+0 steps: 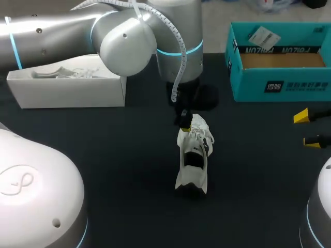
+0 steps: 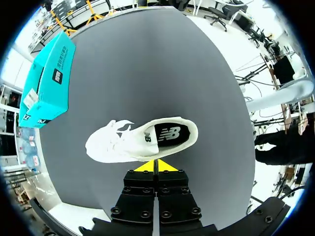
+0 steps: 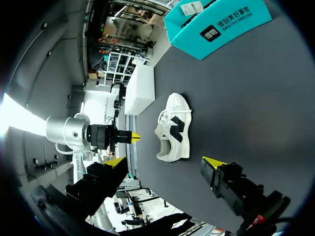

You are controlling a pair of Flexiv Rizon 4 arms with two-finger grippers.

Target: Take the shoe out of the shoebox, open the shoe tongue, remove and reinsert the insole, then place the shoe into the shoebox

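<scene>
One shoe [image 1: 192, 155], white, is seen out of the teal shoebox [image 1: 282, 85] and upright on the tabletop [image 1: 119, 165].
Its heel is turned toward the robot. The left gripper [image 2: 156, 166] is held close above it, yellow tips pressed together on nothing. The right gripper [image 1: 306, 128] is held spread, well apart at the side. To open the tongue well, it is judged that the left tips should be parted, lowered onto the tongue's upper edge and closed there, while the heel is steadied by the right gripper.
</scene>
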